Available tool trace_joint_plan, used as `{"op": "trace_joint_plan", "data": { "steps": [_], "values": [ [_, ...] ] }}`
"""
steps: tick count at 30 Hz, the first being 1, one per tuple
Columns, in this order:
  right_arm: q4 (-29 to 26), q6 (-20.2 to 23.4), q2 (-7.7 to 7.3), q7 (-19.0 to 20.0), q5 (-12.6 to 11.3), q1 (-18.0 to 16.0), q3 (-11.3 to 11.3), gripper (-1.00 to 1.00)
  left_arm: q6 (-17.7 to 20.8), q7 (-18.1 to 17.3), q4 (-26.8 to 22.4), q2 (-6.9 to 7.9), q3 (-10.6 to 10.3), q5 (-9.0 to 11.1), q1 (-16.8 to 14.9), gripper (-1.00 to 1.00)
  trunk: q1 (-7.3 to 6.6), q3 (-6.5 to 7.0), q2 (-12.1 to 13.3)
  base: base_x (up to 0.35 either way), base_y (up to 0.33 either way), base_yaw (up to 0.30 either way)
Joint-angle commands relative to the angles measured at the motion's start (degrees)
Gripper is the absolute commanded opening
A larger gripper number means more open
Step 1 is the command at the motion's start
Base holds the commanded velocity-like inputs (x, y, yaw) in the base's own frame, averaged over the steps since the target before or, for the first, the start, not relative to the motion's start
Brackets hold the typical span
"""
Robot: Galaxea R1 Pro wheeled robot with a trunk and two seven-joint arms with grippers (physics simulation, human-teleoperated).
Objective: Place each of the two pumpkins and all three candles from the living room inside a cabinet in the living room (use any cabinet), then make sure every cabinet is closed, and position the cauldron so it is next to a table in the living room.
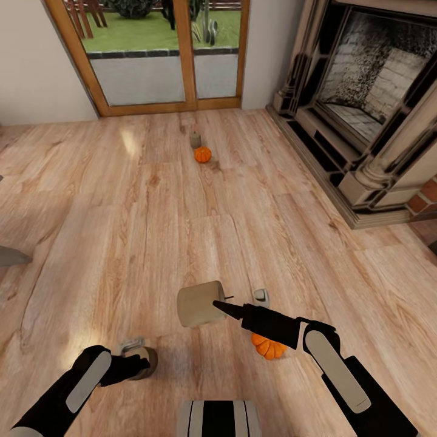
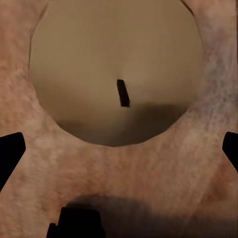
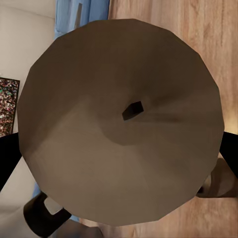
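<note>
A beige candle [image 1: 199, 304] hangs on its side above the floor, its wick toward my right gripper [image 1: 238, 300], which is shut on it; in the right wrist view the candle's top [image 3: 119, 124] sits between the dark fingers [image 3: 6, 166]. An orange pumpkin [image 1: 269, 348] lies on the floor under my right forearm. My left gripper [image 1: 135, 353] hovers open just above a second candle [image 1: 147, 362] that stands upright on the floor, seen top-down as the candle [image 2: 116, 69] beyond the spread fingertips [image 2: 11, 153]. Farther off stand a third candle [image 1: 195, 139] and a second pumpkin [image 1: 203, 155], side by side.
An ornate fireplace surround [image 1: 370, 121] with a raised hearth runs along the right. Wood-framed glass doors [image 1: 164, 60] close the far wall. A grey object's corner [image 1: 11, 255] pokes in at the left edge. Wooden floor [image 1: 152, 212] stretches between me and the far pair.
</note>
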Motion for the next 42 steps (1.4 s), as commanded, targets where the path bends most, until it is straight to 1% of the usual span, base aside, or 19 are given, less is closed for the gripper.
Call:
{"op": "trace_joint_plan", "data": {
  "steps": [1,4,7,23,42],
  "values": [
    [0.03,0.16,-0.02,0.07,-0.18,-0.04,0.03,-1.0,-0.52,0.56,0.02,0.07,-0.77,0.57,-0.04,1.0,-0.01,-0.04,-0.02,0.0,0.0,0.0],
    [0.07,0.15,0.0,0.04,-0.18,-0.04,0.03,-1.0,-1.25,0.56,0.14,0.07,-1.54,0.52,-0.02,1.0,-0.01,-0.04,-0.02,0.0,0.0,0.0],
    [0.17,0.16,0.0,0.01,-0.18,-0.04,0.03,-1.0,-1.48,0.56,0.09,0.13,-1.69,0.49,-0.03,1.0,-0.01,-0.04,-0.02,0.0,0.0,0.0],
    [0.3,0.07,0.0,-0.01,-0.18,-0.02,0.03,-1.0,-1.64,0.56,-0.12,0.34,-1.32,0.48,-0.02,1.0,-0.01,-0.04,-0.02,0.029,0.009,0.0],
    [0.29,0.08,0.0,-0.01,-0.18,-0.03,0.03,-1.0,-1.65,0.56,-0.09,0.34,-1.36,0.48,-0.01,1.0,-0.01,-0.04,-0.02,0.036,0.0,0.0]
  ]
}}
